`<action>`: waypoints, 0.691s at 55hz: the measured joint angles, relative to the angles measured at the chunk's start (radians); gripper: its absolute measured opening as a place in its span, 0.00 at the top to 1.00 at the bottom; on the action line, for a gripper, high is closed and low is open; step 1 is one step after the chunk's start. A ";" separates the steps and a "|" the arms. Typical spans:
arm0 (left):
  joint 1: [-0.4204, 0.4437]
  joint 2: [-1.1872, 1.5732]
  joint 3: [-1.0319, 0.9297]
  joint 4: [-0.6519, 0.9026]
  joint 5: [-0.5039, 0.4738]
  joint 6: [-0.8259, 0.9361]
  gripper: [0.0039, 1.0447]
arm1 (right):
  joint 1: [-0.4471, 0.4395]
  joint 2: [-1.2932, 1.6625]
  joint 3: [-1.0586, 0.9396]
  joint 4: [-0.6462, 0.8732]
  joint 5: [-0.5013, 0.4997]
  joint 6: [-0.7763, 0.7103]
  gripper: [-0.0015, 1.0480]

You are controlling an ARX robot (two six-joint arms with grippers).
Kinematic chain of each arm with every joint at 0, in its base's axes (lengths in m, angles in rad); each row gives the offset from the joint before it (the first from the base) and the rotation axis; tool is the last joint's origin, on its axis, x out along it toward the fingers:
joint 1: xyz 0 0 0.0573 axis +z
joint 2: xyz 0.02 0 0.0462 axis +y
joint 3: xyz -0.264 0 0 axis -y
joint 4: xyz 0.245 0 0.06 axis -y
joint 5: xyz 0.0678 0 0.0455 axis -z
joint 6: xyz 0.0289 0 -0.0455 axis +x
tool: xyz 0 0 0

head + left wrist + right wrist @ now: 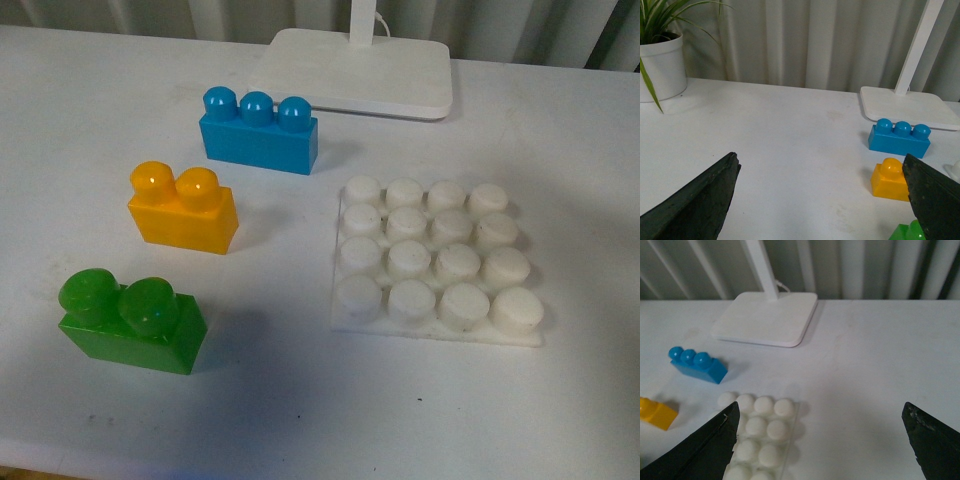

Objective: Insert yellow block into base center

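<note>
White table [300, 420] carries the bare base [440, 333] at right, with the yellow block [183, 210] well to its left, untouched. Both the left hand [820, 165] and the right hand [820, 412] are spread, apparently above the table. Grasping should come first: the left hand must straddle the block.

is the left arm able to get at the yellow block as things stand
Probably yes. The left hand is open and empty, and the yellow block stands apart from the green block and the blue block, with nothing over its studs.
</note>
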 joint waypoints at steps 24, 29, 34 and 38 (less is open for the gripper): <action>0.000 0.000 0.000 0.000 0.000 0.000 0.06 | -0.160 -0.201 -0.216 0.314 0.103 -0.120 0.42; 0.000 0.000 0.000 0.000 0.000 0.000 0.06 | -0.160 -0.236 -0.248 0.311 0.101 -0.131 0.58; 0.000 0.000 0.000 0.000 0.000 0.000 0.06 | -0.160 -0.270 -0.274 0.298 0.100 -0.135 0.73; 0.000 0.000 0.000 0.000 0.000 0.000 0.06 | -0.160 -0.304 -0.291 0.284 0.100 -0.138 0.87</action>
